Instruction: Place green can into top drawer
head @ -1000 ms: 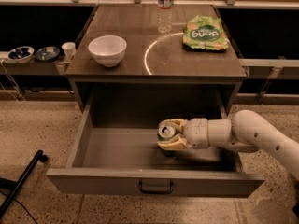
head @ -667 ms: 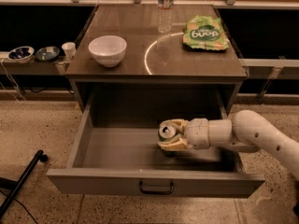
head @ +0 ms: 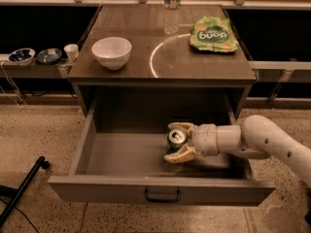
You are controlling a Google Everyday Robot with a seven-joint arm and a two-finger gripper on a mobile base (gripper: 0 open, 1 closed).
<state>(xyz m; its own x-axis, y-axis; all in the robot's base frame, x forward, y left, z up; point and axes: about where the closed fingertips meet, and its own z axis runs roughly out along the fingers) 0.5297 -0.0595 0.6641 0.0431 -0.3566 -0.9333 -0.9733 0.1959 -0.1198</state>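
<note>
The top drawer [head: 97, 191] is pulled wide open under the counter, with a dark handle [head: 162, 196] at the centre of its front panel. The green can [head: 176, 139] is inside it, right of centre, low over the drawer floor, its silver top facing up towards the camera. My gripper [head: 169, 142] reaches in from the right. Its two tan fingers [head: 181, 155] sit on either side of the can, open and not holding it. The white arm [head: 262, 142] crosses the drawer's right side.
On the countertop stand a white bowl [head: 111, 52], a clear plastic bottle [head: 171, 8] and a flat green snack bag [head: 212, 34]. A shelf on the left holds two small bowls [head: 22, 56] and a white cup [head: 71, 51]. A black pole [head: 22, 191] lies on the floor at lower left.
</note>
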